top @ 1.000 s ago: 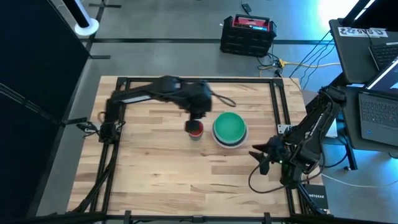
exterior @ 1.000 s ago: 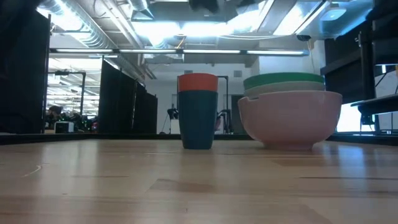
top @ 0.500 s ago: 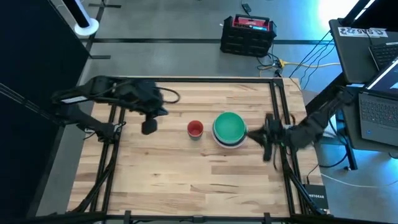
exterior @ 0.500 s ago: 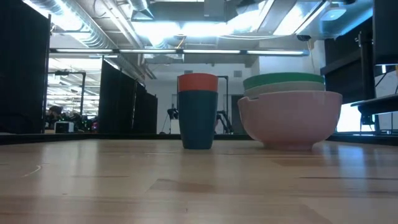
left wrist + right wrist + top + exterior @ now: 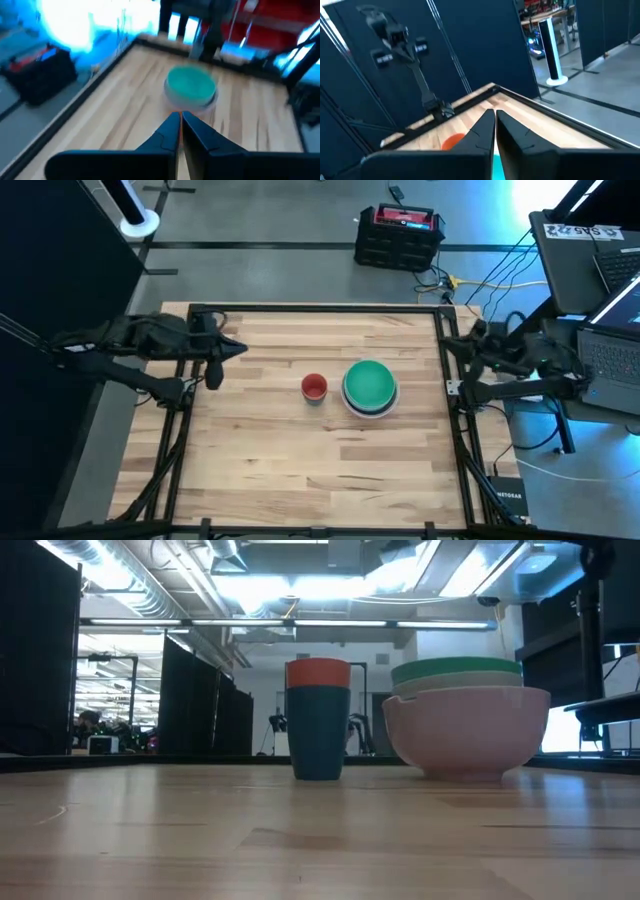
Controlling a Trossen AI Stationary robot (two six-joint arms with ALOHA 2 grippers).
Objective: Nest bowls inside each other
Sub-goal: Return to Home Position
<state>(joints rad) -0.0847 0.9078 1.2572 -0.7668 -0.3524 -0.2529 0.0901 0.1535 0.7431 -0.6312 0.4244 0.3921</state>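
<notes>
We are logging a green round plastic bowl (image 5: 370, 383), tiny red plastic cup (image 5: 314, 386) at its 9 o'clock. Left gripper (image 5: 180, 115) and right gripper (image 5: 495, 111) are both sitting closed.

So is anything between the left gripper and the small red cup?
Nothing visible does. The left gripper hangs at the left edge of the table, and only tabletop shows between it and the red cup. The green-topped stack stands beyond the red cup, toward the right arm.

Green bowl (image 5: 370, 383), white bowl (image 5: 466, 730), red cup (image 5: 314, 386), dark blue cup (image 5: 318, 735), pale wood-grain table (image 5: 300, 460).
</notes>
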